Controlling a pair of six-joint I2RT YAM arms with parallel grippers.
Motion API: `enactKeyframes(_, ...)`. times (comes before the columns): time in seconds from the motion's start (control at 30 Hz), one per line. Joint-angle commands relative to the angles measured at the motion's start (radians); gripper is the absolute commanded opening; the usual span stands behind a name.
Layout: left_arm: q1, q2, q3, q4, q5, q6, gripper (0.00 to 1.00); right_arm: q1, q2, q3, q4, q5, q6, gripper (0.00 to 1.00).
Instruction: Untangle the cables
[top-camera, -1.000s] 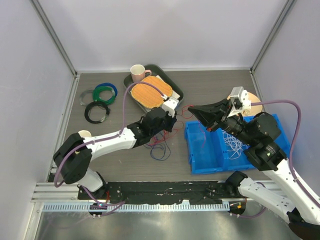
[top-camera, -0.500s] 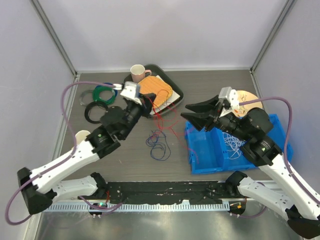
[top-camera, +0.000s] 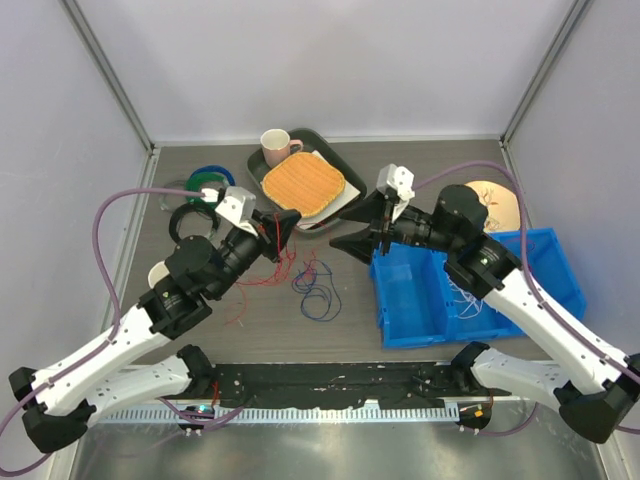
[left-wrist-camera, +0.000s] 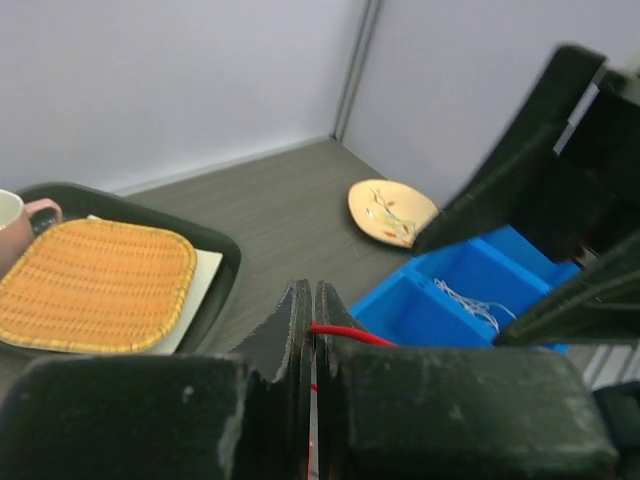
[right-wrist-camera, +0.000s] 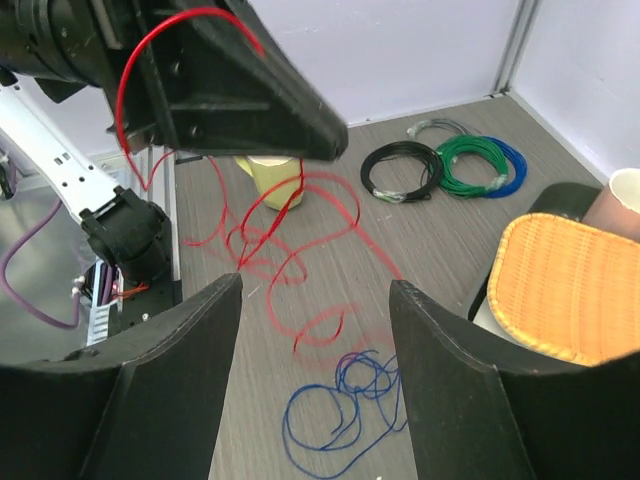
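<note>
My left gripper hangs above the table left of centre, shut on the red cable. That cable trails down from the jaws in loose loops onto the table. The blue cable lies in a small looped heap at the table's middle. In the right wrist view the red loops lie just beyond the blue heap. My right gripper hovers right of the red cable, open, with nothing between its fingers. A white cable lies inside the blue bin.
A dark tray with an orange mat and a pink mug stands at the back. Black and green-blue coils lie at the back left. A plate sits behind the bin and a yellow cup beside my left arm.
My right gripper has opened and swung left from above the bin to over the table. My left arm has drawn back to the left with the red cable, away from the blue heap.
</note>
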Motion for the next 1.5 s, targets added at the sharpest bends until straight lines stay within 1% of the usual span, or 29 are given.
enactKeyframes(0.0,0.000,-0.048,-0.022,0.008,0.113,-0.007,0.00,0.002,0.109,0.085,-0.015,-0.126,-0.140,0.66)
enactKeyframes(0.1,0.001,-0.056,-0.024,-0.004,0.114,-0.018,0.00,0.004,0.186,0.093,0.002,-0.157,-0.209,0.66)
enactKeyframes(0.23,0.001,-0.045,-0.028,-0.014,0.111,-0.026,0.00,0.013,0.272,0.133,-0.057,-0.226,-0.319,0.66)
enactKeyframes(0.33,0.001,-0.038,-0.028,-0.006,0.130,-0.026,0.00,0.037,0.333,0.161,-0.081,-0.217,-0.356,0.64)
enactKeyframes(0.37,0.001,-0.035,-0.025,-0.004,0.131,-0.034,0.00,0.041,0.350,0.167,-0.078,-0.205,-0.352,0.58)
enactKeyframes(0.4,0.000,-0.032,-0.022,-0.006,0.128,-0.043,0.00,0.044,0.374,0.182,-0.067,-0.188,-0.332,0.43)
enactKeyframes(0.43,0.001,-0.022,-0.022,-0.004,0.128,-0.050,0.00,0.044,0.388,0.193,-0.056,-0.171,-0.309,0.36)
enactKeyframes(0.47,0.000,-0.018,-0.022,-0.003,0.136,-0.052,0.00,0.045,0.398,0.203,-0.064,-0.160,-0.289,0.34)
enactKeyframes(0.53,0.000,-0.012,-0.030,0.017,0.151,-0.061,0.00,0.045,0.410,0.213,-0.068,-0.163,-0.293,0.34)
enactKeyframes(0.6,0.000,-0.007,-0.035,0.029,0.166,-0.067,0.00,0.045,0.404,0.181,-0.013,-0.178,-0.254,0.32)
enactKeyframes(0.67,0.001,-0.001,-0.032,0.034,0.177,-0.073,0.00,0.048,0.401,0.165,0.047,-0.192,-0.238,0.21)
enactKeyframes(0.7,0.001,-0.001,-0.027,0.017,0.173,-0.075,0.00,0.050,0.399,0.176,0.042,-0.176,-0.237,0.09)
enactKeyframes(0.73,0.001,-0.001,-0.024,0.009,0.136,-0.078,0.00,0.050,0.396,0.187,0.013,-0.151,-0.229,0.01)
enactKeyframes(0.8,0.001,-0.009,-0.016,-0.023,0.069,-0.084,0.00,0.050,0.384,0.208,-0.012,-0.072,-0.170,0.01)
enactKeyframes(0.83,0.001,-0.010,-0.015,-0.035,0.024,-0.099,0.00,0.050,0.358,0.208,-0.012,0.032,-0.145,0.01)
enactKeyframes(0.87,0.000,-0.018,-0.016,-0.049,-0.079,-0.106,0.00,0.050,0.346,0.208,-0.012,0.115,-0.108,0.01)
enactKeyframes(0.9,0.001,-0.022,-0.016,-0.066,-0.135,-0.113,0.00,0.045,0.330,0.208,-0.019,0.189,-0.053,0.01)
enactKeyframes(0.93,0.000,-0.027,-0.030,-0.066,-0.207,-0.156,0.00,0.042,0.316,0.208,-0.028,0.331,-0.037,0.01)
enactKeyframes(1.0,0.001,-0.033,-0.047,-0.116,-0.371,-0.198,0.00,0.025,0.281,0.201,-0.048,0.454,-0.019,0.01)
enactKeyframes(1.03,0.003,-0.035,-0.057,-0.142,-0.425,-0.245,0.00,0.018,0.272,0.201,-0.058,0.581,-0.017,0.01)
enactKeyframes(1.07,0.003,-0.033,-0.059,-0.202,-0.476,-0.270,0.00,0.010,0.254,0.201,-0.067,0.637,-0.017,0.01)
enactKeyframes(1.1,0.009,-0.019,-0.062,-0.237,-0.598,-0.299,0.00,-0.017,0.247,0.196,-0.077,0.680,-0.017,0.01)
enactKeyframes(1.17,0.031,-0.009,-0.068,-0.340,-0.674,-0.383,0.00,-0.051,0.220,0.185,-0.081,0.781,0.001,0.01)
enactKeyframes(1.2,0.067,-0.007,-0.077,-0.360,-0.692,-0.409,0.00,-0.089,0.211,0.178,-0.084,0.815,0.013,0.01)
enactKeyframes(1.27,0.127,-0.013,-0.116,-0.408,-0.647,-0.489,0.00,-0.143,0.194,0.161,-0.090,0.883,0.039,0.01)
enactKeyframes(1.3,0.211,-0.019,-0.133,-0.418,-0.571,-0.517,0.00,-0.169,0.169,0.155,-0.091,0.898,0.050,0.01)
enactKeyframes(1.37,0.311,-0.022,-0.186,-0.435,-0.503,-0.560,0.00,-0.254,0.140,0.138,-0.091,0.918,0.087,0.01)
enactKeyframes(1.4,0.413,-0.019,-0.202,-0.448,-0.470,-0.602,0.00,-0.284,0.111,0.121,-0.091,0.921,0.096,0.01)
enactKeyframes(1.47,0.509,-0.001,-0.223,-0.500,-0.397,-0.638,0.00,-0.347,0.083,0.098,-0.085,0.915,0.119,0.01)
